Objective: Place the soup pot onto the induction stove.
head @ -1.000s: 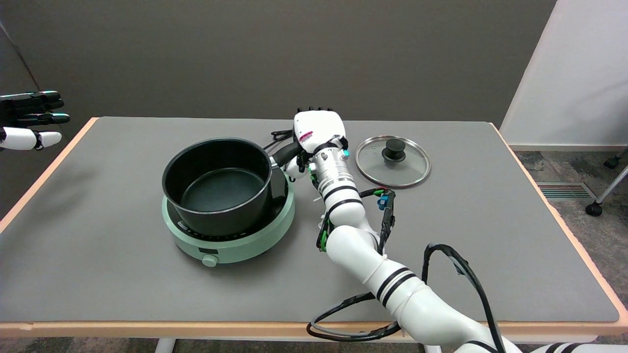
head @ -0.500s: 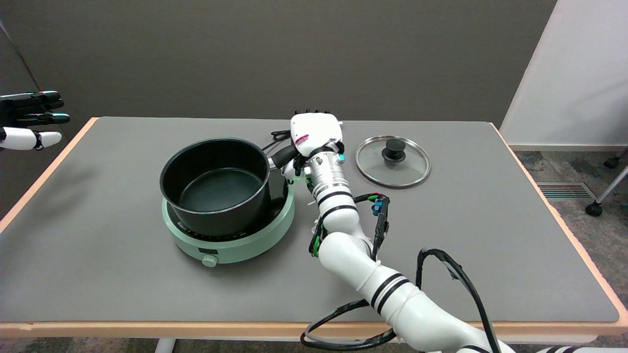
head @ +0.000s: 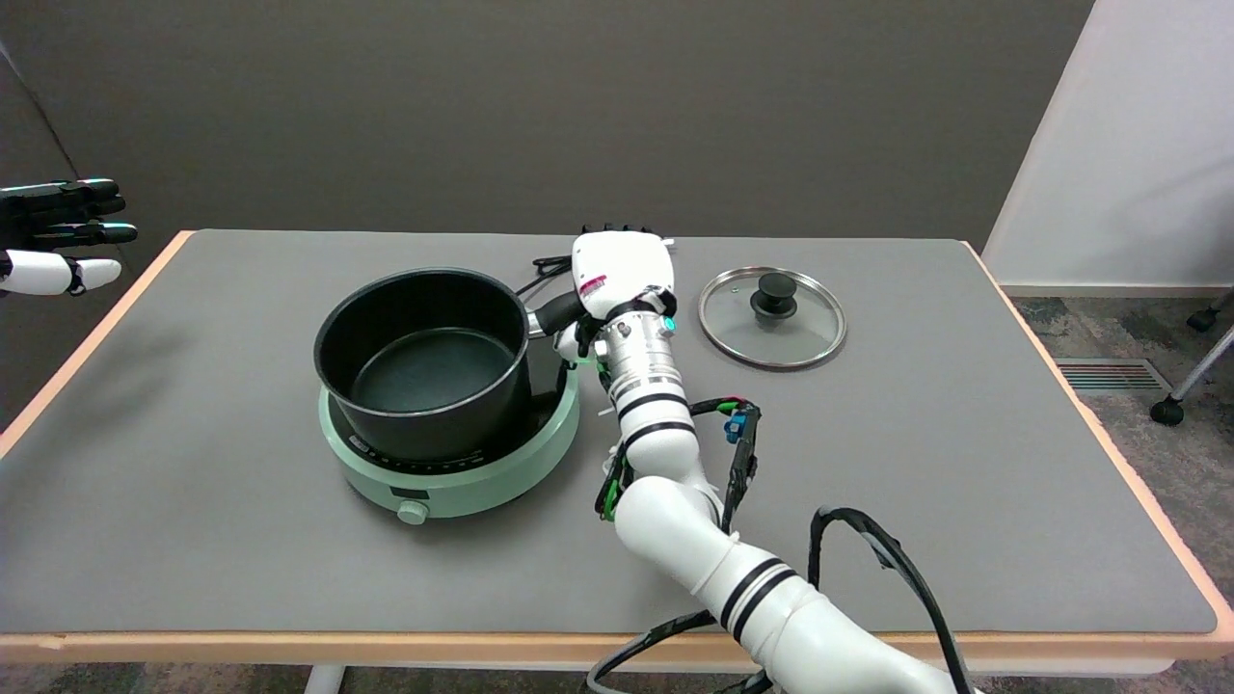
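- Head view: my right hand (head: 617, 270) was wrapped around the black handle (head: 557, 312) of the soup pot (head: 424, 361), its fingers hidden beneath the white back of the hand (so I could not tell how tightly they closed).
- The pot sat on the green induction stove (head: 453, 472), toward the table's left-centre, offset to the stove's left so that bare black glass showed on the right.
- A glass lid (head: 771, 318) lay toward the far right edge, well apart.
- I judged the pot rigid, fairly heavy, and prone to tipping away from a one-sided hold; the handle near the pot wall seemed the best grip.
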Controlling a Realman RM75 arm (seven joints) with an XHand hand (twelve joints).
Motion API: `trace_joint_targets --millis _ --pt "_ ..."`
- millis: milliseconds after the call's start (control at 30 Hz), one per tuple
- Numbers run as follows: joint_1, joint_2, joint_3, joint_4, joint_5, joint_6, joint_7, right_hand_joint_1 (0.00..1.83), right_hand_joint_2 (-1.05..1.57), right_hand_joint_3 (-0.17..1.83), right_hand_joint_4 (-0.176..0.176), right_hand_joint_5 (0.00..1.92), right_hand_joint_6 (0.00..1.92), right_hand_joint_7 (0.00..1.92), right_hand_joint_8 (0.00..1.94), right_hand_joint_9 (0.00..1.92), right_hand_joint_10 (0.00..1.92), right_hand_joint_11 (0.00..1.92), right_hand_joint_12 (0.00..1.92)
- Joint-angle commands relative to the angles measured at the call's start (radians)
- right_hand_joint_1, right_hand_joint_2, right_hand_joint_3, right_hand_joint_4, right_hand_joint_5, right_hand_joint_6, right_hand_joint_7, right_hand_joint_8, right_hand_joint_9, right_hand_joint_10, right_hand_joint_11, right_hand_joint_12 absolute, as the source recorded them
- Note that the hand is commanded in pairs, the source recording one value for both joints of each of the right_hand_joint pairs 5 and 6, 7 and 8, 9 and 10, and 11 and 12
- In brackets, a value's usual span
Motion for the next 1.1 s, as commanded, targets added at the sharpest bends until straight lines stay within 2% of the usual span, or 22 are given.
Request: trace_joint_targets --millis 33,267,367,400,433,500,633,700,733,767,800,833,867,900,933,967,1100 --pt "-0.012 -0.002 -0.015 0.014 0.032 0.055 -0.048 1.15 0.41 1.16 -0.067 1.41 1.41 1.41 1.41 1.41 1.41 1.41 1.41" --pt "-0.003 0.014 -0.021 0.016 0.03 0.055 -0.043 1.15 0.43 1.16 -0.065 1.4 1.4 1.4 1.4 1.4 1.4 1.4 1.4" --pt "-0.003 0.025 -0.029 0.031 0.03 0.052 -0.042 1.11 0.4 1.37 -0.017 1.19 1.19 1.19 1.19 1.19 1.19 1.19 1.19" --pt "-0.003 0.028 -0.033 0.038 0.031 0.05 -0.042 1.09 0.33 1.54 0.006 1.07 1.07 1.07 1.07 1.07 1.07 1.07 1.07" --pt "-0.003 0.03 -0.037 0.042 0.032 0.048 -0.041 1.08 0.31 1.62 0.012 1.02 1.02 1.02 1.02 1.02 1.02 1.02 1.02" --pt "-0.004 0.036 -0.041 0.052 0.032 0.046 -0.041 1.06 0.25 1.81 0.018 0.94 0.94 0.94 0.94 0.94 0.94 0.94 0.94" --pt "-0.015 0.038 -0.045 0.069 0.032 0.042 -0.038 1.04 0.08 1.83 0.01 0.84 0.84 0.84 0.84 0.84 0.84 0.84 0.84" --pt "-0.026 0.039 -0.046 0.084 0.032 0.032 -0.038 1.06 -0.12 1.83 -0.007 0.7 0.7 0.7 0.7 0.7 0.7 0.7 0.7" --pt "-0.03 0.041 -0.046 0.092 0.032 0.024 -0.038 1.08 -0.23 1.83 -0.06 0.6 0.6 0.6 0.6 0.6 0.6 0.6 0.6" --pt "-0.035 0.044 -0.046 0.101 0.032 0.017 -0.038 1.11 -0.34 1.83 -0.176 0.48 0.48 0.48 0.48 0.48 0.48 0.48 0.48" --pt "-0.039 0.044 -0.046 0.107 0.032 0.011 -0.038 1.15 -0.48 1.83 -0.176 0.2 0.2 0.2 0.2 0.2 0.2 0.2 0.2" --pt "-0.042 0.045 -0.046 0.114 0.032 0.006 -0.038 1.19 -0.53 1.83 -0.175 0.08 0.08 0.08 0.08 0.08 0.08 0.08 0.08" --pt "-0.047 0.047 -0.046 0.121 0.032 0.0 -0.038 1.21 -0.59 1.83 -0.176 0.05 0.05 0.05 0.05 0.05 0.05 0.05 0.05" --pt "-0.049 0.048 -0.046 0.125 0.032 -0.003 -0.038 1.23 -0.59 1.62 -0.176 0.03 0.03 0.03 0.03 0.03 0.03 0.03 0.03" --pt "-0.05 0.05 -0.047 0.126 0.032 -0.004 -0.038 1.25 -0.66 1.69 -0.133 0.02 0.02 0.02 0.02 0.02 0.02 0.02 0.02" --pt "-0.054 0.05 -0.047 0.131 0.032 -0.004 -0.038 1.26 -0.68 1.68 -0.131 0.02 0.02 0.02 0.02 0.02 0.02 0.02 0.02" --pt "-0.067 0.059 -0.049 0.153 0.032 -0.004 -0.038 1.32 -0.78 1.64 -0.168 0.03 0.03 0.03 0.03 0.03 0.03 0.03 0.03"
